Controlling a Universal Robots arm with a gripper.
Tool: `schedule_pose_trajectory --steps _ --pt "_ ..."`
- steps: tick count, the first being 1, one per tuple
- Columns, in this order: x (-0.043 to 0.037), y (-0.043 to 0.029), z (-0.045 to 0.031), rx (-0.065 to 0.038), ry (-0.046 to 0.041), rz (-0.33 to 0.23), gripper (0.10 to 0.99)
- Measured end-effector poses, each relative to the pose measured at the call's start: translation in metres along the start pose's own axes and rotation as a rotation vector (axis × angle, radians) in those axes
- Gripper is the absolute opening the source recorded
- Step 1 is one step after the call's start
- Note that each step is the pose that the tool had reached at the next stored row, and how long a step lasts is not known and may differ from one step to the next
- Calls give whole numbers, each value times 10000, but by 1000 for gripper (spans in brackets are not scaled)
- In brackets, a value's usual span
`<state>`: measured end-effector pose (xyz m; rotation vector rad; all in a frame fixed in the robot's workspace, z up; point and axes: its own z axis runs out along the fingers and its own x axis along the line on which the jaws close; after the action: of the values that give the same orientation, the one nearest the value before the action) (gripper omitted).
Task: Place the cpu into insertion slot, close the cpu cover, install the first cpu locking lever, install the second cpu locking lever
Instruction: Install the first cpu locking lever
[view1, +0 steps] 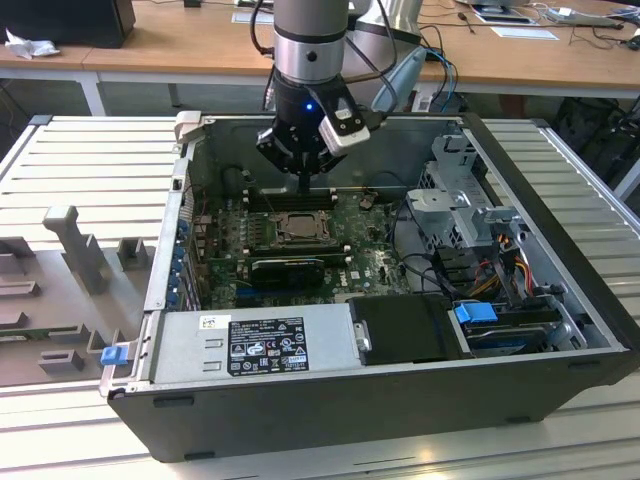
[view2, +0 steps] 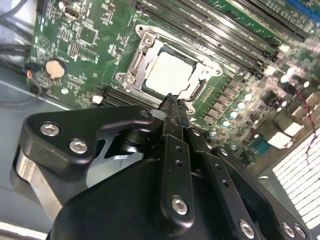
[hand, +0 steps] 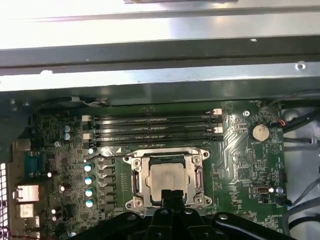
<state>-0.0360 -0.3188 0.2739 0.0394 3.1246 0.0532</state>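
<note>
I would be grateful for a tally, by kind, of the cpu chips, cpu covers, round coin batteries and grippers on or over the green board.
cpu: 1
cpu cover: 1
coin battery: 1
gripper: 1
Total: 4

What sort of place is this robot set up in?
Probably a robotics lab or workshop bench for computer assembly: an open computer case sits on a slatted metal table, wooden desks with papers and cables stand behind, and the gripper hangs close above the cpu.
</note>
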Motion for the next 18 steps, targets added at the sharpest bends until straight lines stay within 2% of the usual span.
schedule_pose_trajectory --steps 2,9,11,12,14,18 --pt "9 0 2 -4 6 -199 106" --pt "82 -2 1 -5 9 -275 106" --pt "128 -4 0 -6 8 -279 106" --pt "162 -4 1 -7 1 -282 106" --pt "490 -13 35 -12 -27 -288 106" --pt "526 -14 36 -13 -28 -289 106"
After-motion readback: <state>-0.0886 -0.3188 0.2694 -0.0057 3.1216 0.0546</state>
